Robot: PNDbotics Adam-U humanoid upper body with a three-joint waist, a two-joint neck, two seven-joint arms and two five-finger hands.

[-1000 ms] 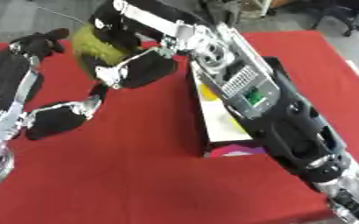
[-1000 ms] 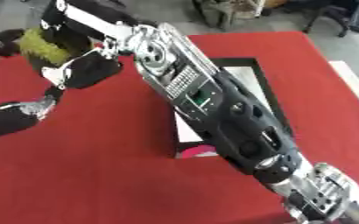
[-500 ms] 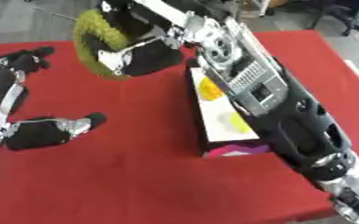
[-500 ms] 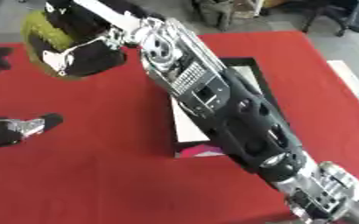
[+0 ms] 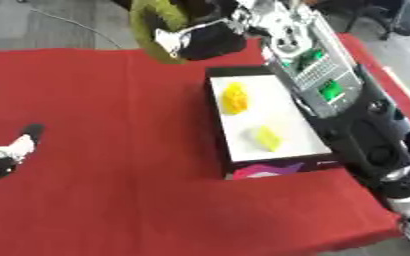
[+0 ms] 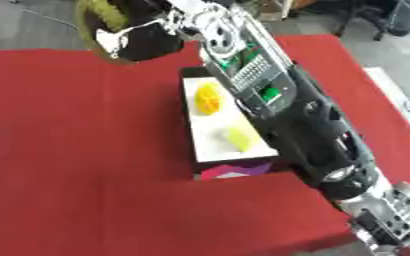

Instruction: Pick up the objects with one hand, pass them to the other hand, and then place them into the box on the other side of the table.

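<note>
While the right hand hangs over the far edge of the red cloth table in the left eye view, its black fingers are curled round a fuzzy olive-green object, rounded and bristly at the rim, held in the air just beyond the box's far left corner. The box is a shallow rectangle with dark walls, a smooth white floor and a pink and purple printed near side. Inside lie a knobbly yellow piece toward the far end and a paler yellow-green wedge nearer the middle, well apart. The bulky black and silver right arm runs along the box's right side and hides that wall. The left hand shows at the left edge, held well above the cloth; I cannot tell how its fingers stand

In the right eye view the green object sits above the table's far edge, and only a sliver of the left hand shows at the left border
</note>
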